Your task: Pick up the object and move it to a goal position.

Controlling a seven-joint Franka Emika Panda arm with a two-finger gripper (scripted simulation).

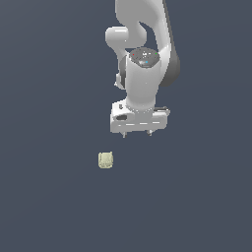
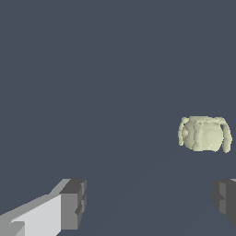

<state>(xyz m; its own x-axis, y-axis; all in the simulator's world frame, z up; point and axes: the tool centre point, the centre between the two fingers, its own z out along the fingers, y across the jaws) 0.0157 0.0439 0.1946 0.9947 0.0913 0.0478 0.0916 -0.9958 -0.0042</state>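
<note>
Flat even render light, sharp focus, shadows seemingly faint, no glare

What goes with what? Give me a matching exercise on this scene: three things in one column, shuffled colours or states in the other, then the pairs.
Things:
1. the object
2. end effector
3. floor

Descriptions:
A. plain dark blue-grey
B. pale yellowish-green, bumpy, lying free
C. white body, fingers spread apart, nothing between them

Pairs: 1-B, 2-C, 3-A
</note>
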